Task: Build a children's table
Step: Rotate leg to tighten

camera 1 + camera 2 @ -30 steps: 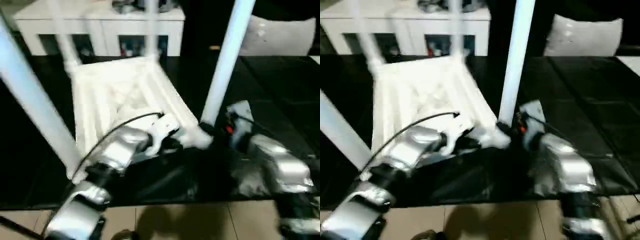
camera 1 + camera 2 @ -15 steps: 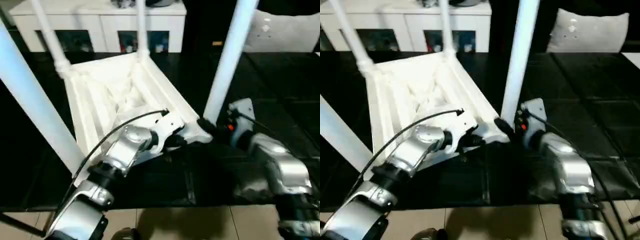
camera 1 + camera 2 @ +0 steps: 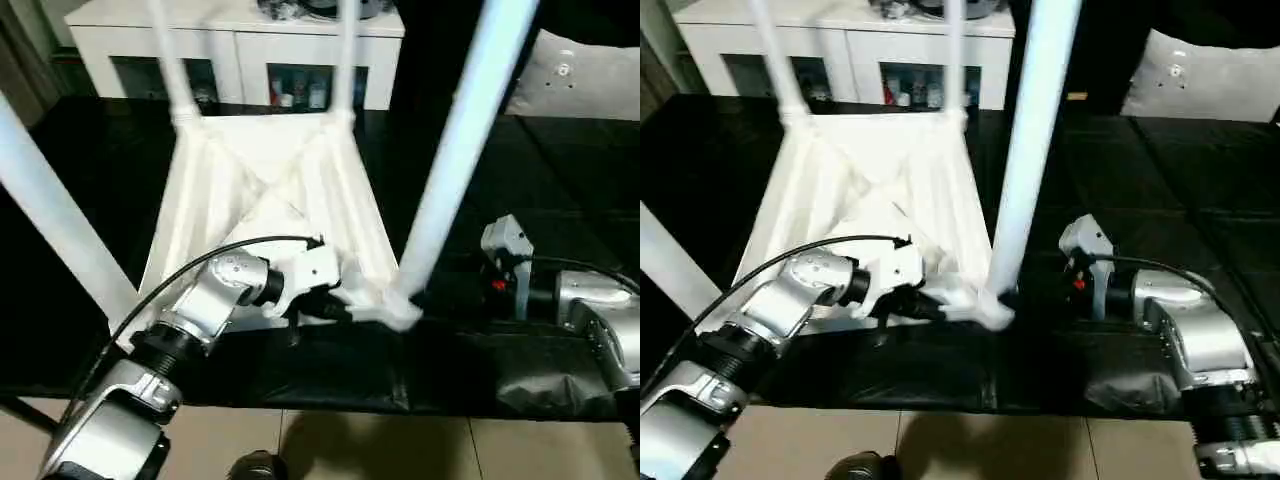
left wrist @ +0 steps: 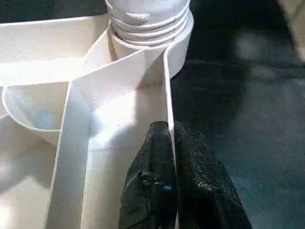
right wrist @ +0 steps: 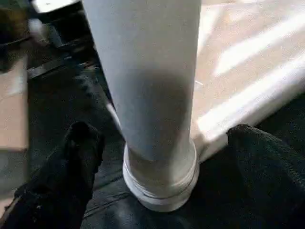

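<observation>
The children's table point(image 3: 270, 190) lies upside down on the black work table point(image 3: 90, 150), its ribbed underside up and its white legs standing. My left gripper point(image 4: 170, 131) is shut on the thin rim wall of the top, just beside the near right corner socket point(image 4: 147, 28). The near right leg point(image 3: 455, 150) rises from that socket. My right gripper point(image 5: 164, 133) is open, one black finger point(image 5: 81, 143) on each side of that leg's base, with a gap to the leg on both sides.
A white cabinet point(image 3: 235, 40) stands behind the work table, and a white cushion point(image 3: 580, 75) lies at the back right. The work table's front edge runs just below my forearms, with tiled floor point(image 3: 400, 445) beyond it. The near left leg point(image 3: 60, 220) leans across the left side.
My right gripper has opened wide and now straddles the near right leg. The left gripper still grips the rim. The whole view has shifted as the camera moved.
</observation>
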You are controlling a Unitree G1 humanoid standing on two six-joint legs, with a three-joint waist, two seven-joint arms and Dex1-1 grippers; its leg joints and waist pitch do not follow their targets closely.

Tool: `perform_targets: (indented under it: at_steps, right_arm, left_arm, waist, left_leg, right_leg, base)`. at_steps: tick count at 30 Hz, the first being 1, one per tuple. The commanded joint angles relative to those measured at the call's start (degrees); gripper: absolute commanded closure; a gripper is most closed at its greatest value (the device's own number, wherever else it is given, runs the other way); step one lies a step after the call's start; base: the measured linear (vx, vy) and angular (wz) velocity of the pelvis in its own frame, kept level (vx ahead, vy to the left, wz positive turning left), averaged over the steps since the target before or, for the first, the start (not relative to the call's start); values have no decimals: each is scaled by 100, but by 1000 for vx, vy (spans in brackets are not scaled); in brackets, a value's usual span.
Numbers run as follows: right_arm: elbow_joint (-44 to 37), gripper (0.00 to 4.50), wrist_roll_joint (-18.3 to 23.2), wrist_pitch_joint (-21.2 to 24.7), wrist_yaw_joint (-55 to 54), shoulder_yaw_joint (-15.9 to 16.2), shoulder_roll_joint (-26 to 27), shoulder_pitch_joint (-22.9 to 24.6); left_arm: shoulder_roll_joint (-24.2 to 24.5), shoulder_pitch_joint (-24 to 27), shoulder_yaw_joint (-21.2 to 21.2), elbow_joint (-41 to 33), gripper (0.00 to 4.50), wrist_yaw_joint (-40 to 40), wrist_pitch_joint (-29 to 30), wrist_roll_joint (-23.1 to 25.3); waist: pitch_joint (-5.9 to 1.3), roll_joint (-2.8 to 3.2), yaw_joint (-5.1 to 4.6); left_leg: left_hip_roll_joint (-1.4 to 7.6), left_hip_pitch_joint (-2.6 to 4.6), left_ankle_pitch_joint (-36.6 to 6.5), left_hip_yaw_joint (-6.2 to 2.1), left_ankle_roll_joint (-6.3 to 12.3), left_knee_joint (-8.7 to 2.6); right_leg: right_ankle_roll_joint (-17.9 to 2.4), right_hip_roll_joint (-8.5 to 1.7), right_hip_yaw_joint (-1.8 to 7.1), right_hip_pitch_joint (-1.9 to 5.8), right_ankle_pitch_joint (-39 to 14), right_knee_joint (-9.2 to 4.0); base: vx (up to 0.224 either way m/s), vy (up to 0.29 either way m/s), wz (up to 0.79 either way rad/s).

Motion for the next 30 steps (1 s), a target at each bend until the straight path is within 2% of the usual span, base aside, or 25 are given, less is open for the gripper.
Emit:
perform_targets:
  at_steps: [1,3,4,6,13,15,17,23,27,28,30]
  right_arm:
    - [51,41,113,-145,341,95,-81,-118]
    - [116,50,106,-232,686,239,-148,-143]
    - [147,50,72,-270,750,292,-160,-151]
    - [203,81,58,-299,862,381,-141,-173]
    - [250,141,212,-231,1160,439,-103,-187]
    - [273,141,238,-223,1158,432,-90,-184]
    - [280,165,258,-221,1166,434,-83,-163]
    - [159,211,434,-13,1213,406,-9,-71]
    - [-122,243,721,439,953,307,180,53]
    - [-218,243,714,594,541,259,339,74]
    - [-154,244,315,649,-442,261,704,23]
  left_arm:
    - [1,-124,-265,-235,450,-427,-195,-29]
    - [52,-147,-302,-267,450,-635,-267,-72]
    - [68,-150,-311,-289,450,-706,-270,-93]
    - [99,-138,-312,-354,450,-853,-275,-133]
    - [150,-159,-308,-284,450,-935,-377,-159]
    - [156,-156,-301,-271,450,-931,-394,-156]
    - [161,-144,-299,-271,450,-934,-395,-151]
    - [130,-137,-243,-277,450,-897,-309,-188]
    - [-30,-136,-53,-342,450,-596,82,-330]
    - [-164,-164,79,-330,450,-267,338,-351]
    - [-438,-219,246,-183,450,465,685,-234]
  waist:
    - [-385,-67,-28]
    - [-387,-69,-2]
    - [-387,-109,20]
    - [-388,-83,32]
    - [-394,-95,48]
    - [-396,-96,48]
    - [-401,-96,47]
    - [-398,-90,48]
    - [-397,-94,50]
    - [-389,-83,46]
    - [-366,-91,3]
  left_leg:
    - [351,322,-1591,-158,254,-393]
    - [355,323,-1582,-160,249,-393]
    - [356,318,-1532,-159,268,-387]
    - [361,322,-1490,-156,275,-389]
    - [352,308,-1469,-160,310,-380]
    - [352,309,-1454,-158,317,-377]
    - [349,306,-1406,-159,327,-374]
    - [349,310,-1436,-159,322,-375]
    - [346,308,-1393,-156,320,-377]
    - [345,306,-1459,-160,291,-383]
    - [333,304,-1622,-167,155,-408]
  right_leg:
    - [-1368,-300,80,115,-576,-373]
    - [-1380,-298,79,113,-569,-365]
    - [-1396,-308,76,121,-565,-355]
    - [-1408,-307,81,103,-531,-355]
    - [-1448,-307,77,119,-496,-341]
    - [-1451,-307,77,116,-486,-339]
    - [-1462,-301,74,119,-453,-330]
    - [-1469,-297,74,115,-517,-337]
    - [-1484,-294,73,114,-515,-327]
    - [-1464,-299,76,105,-626,-343]
    - [-1434,-294,86,75,-874,-355]
  base:
    - [0,0,0]
    - [0,0,0]
    - [0,0,0]
    - [0,0,0]
    - [0,0,0]
    - [0,0,0]
    - [0,0,0]
    - [0,0,0]
    - [0,0,0]
    - [0,0,0]
    - [0,0,0]
